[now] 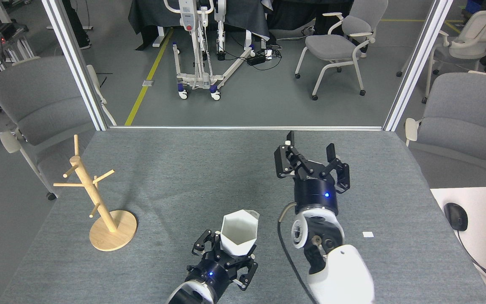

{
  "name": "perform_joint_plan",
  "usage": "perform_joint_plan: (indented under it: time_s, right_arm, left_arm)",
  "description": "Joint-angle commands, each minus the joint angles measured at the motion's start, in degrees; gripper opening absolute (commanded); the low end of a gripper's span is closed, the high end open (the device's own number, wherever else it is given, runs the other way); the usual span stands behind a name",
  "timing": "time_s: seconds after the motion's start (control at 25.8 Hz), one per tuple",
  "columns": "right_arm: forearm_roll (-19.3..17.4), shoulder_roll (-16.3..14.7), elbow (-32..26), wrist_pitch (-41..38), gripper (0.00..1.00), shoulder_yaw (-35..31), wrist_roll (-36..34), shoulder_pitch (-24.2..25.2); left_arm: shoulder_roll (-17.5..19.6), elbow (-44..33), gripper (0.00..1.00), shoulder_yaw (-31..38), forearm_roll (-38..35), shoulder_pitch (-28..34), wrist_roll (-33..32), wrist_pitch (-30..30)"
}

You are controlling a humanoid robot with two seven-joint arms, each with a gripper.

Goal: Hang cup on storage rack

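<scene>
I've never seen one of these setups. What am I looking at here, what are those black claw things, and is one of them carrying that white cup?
You are seeing through a camera in the robot's own head, looking forward and down at a grey table. The two black claws are the robot's grippers, the hands at the ends of its arms. The left gripper, low in the picture, is closed around a white cup with flat angled sides, holding it upright with its opening facing up. The right gripper is further out over the table, its fingers spread open and holding nothing. At the left of the table stands a wooden rack: a slim post with pegs on a round base, where the cup is meant to hang. No cup hangs on it yet. A small white tag lies to the right. Chairs and lab equipment fill the room behind.
</scene>
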Motion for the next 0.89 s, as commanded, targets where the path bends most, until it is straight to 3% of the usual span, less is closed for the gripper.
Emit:
perform_joint_plan:
  time_s: [0.0, 0.08, 0.19, 0.39, 0.62, 0.85]
  right_arm:
    - [-2.56, -4.95, 3.91, -13.8, 0.99, -11.84, -4.8, 2.26]
    - [-1.24, -5.57, 6.99, -20.04, 0.99, -15.45, -4.62, 3.93]
    - [4.82, -7.85, 8.13, -25.41, 0.99, -20.72, -4.62, 8.77]
    - [14.75, -5.57, 6.99, -30.33, 0.99, -25.11, -4.53, 17.29]
    - [15.81, -3.72, 0.22, -30.59, 0.99, -25.38, -0.4, 22.92]
    - [15.55, -3.02, 0.31, -30.15, 0.99, -25.03, -0.75, 23.53]
  left_arm:
    - [5.3, -7.14, 0.0, 3.14, -0.23, 8.12, 2.78, 1.03]
    - [7.32, -10.04, 0.0, 6.39, -0.23, 12.6, 5.06, 1.12]
    - [7.94, -11.27, 0.0, 12.98, -0.23, 17.0, 7.53, 1.12]
    - [8.03, -11.19, 0.0, 24.23, -0.23, 20.95, 10.52, 1.12]
    - [8.12, -10.57, 0.0, 36.36, -0.23, 20.95, 14.21, 0.94]
    - [11.19, -9.95, 0.0, 41.9, -0.4, 16.47, 11.92, 1.3]
